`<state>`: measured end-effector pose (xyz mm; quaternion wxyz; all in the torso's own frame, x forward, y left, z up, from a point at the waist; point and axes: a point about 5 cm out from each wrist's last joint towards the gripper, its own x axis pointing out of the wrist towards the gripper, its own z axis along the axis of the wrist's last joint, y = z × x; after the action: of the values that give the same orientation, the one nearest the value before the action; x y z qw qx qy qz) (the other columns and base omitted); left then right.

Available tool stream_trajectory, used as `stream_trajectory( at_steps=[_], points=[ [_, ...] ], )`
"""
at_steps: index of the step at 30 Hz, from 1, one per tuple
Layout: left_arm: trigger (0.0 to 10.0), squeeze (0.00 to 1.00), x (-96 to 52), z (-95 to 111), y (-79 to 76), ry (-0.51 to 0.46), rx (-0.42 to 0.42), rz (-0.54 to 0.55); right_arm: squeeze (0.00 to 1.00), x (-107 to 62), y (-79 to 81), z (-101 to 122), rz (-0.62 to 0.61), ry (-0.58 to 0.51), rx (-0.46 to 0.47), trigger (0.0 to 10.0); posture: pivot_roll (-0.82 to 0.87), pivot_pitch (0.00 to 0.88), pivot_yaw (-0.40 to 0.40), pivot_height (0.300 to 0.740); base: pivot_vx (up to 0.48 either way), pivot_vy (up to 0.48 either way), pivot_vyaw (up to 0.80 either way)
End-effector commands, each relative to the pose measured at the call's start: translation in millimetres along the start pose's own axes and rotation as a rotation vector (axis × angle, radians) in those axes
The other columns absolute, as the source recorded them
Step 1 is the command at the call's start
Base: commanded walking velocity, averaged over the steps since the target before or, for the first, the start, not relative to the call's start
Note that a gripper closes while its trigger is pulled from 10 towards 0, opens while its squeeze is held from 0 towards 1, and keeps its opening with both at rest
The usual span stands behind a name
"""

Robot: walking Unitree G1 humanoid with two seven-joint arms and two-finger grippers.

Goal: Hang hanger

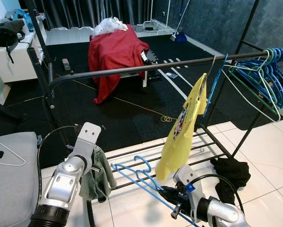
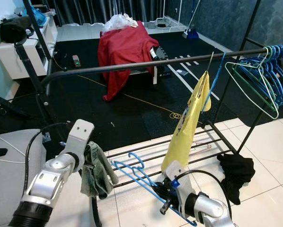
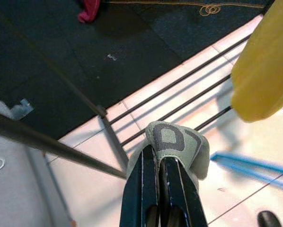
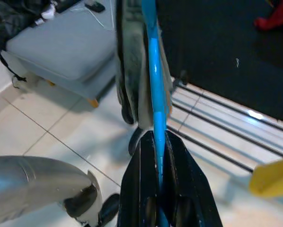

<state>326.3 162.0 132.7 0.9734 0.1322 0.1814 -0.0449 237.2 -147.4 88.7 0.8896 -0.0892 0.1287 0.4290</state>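
Hangers first: the bright blue plastic hanger (image 1: 134, 174) for this task sits low in front of the robot, over the white tiled floor (image 1: 269, 142) and near the bottom rails of the rack, its hook end curling upward.

The black metal clothes rack (image 1: 132, 69) spans the scene, its top rail running from the robot's left up to the right. Behind it, on the black carpet (image 1: 132, 109), stands a piece of furniture draped in a red cloth (image 1: 114, 54). A grey cushioned seat (image 1: 9, 175) sits at the robot's left. A yellow printed shirt (image 1: 181, 127) hangs from the top rail, and a cluster of blue and green hangers (image 1: 267, 75) hangs at the rail's right end. A black garment (image 1: 231, 172) lies crumpled on the tiles beside the rack's lower rails.

The left gripper (image 3: 163, 156) has its fingers pressed together on a grey-green cloth (image 1: 98, 177), which dangles from them just beside the rack's left post. The right gripper (image 4: 156, 142) is clamped narrowly around the blue hanger's thin bar, low and to the robot's right, below the yellow shirt.
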Motion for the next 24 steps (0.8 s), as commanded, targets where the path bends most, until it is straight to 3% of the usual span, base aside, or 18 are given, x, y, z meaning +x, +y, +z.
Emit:
stream_trajectory(
  at_steps=[1, 4, 6, 7, 16, 20, 22, 24],
  points=[
    [10.0, 0.0, -1.4, 6.0, 0.0, -0.013, -0.01, 0.007, 0.0, -0.4, 2.9, 2.9, 0.017, -0.02, -0.001, 0.0, -0.07, 0.095, 0.021, 0.735, 0.0, 0.0, 0.0],
    [10.0, 0.0, 2.0, 11.1, -4.0, -0.014, -0.022, 0.016, 0.0, 7.7, 7.3, 26.4, 0.043, -0.065, -0.047, 0.0, -0.08, 0.095, 0.028, 0.735, 0.0, 0.0, 0.0],
    [10.0, 0.0, 2.0, 11.1, -4.0, -0.014, -0.022, 0.016, 0.0, 7.7, 7.3, 26.4, 0.043, -0.065, -0.047, 0.0, -0.08, 0.095, 0.028, 0.735, 0.0, 0.0, 0.0],
    [10.0, 0.0, 4.6, 16.1, -4.8, -0.024, -0.03, 0.029, 0.0, 13.7, 15.2, 42.7, 0.103, -0.081, -0.044, 0.0, -0.08, 0.093, 0.022, 0.735, 0.0, 0.0, 0.0],
    [10.0, 0.0, 10.7, 22.2, 0.0, -0.03, -0.026, 0.064, 0.0, 15.8, 21.3, 52.3, 0.178, -0.035, -0.036, 0.0, -0.08, 0.086, 0.035, 0.735, 0.0, 0.0, 0.0],
    [10.0, 0.0, 14.0, 21.8, 7.7, -0.038, 0.048, 0.096, 0.0, 8.6, 16.3, 38.0, 0.178, 0.09, 0.0, 0.0, -0.08, 0.081, 0.038, 0.735, 0.0, 0.0, 0.0],
    [10.0, 0.0, 15.1, 21.7, 12.1, -0.043, 0.093, 0.109, 0.0, -2.5, 1.4, 13.9, 0.086, 0.259, -0.015, 0.0, -0.08, 0.076, 0.037, 0.735, 0.0, 0.0, 0.0],
    [10.0, 0.0, 15.6, 21.9, 13.8, -0.044, 0.094, 0.113, 0.0, -7.4, -6.2, 5.9, 0.028, 0.318, -0.034, 0.0, -0.08, 0.075, 0.033, 0.735, 0.0, 0.0, 0.0]
  ],
)
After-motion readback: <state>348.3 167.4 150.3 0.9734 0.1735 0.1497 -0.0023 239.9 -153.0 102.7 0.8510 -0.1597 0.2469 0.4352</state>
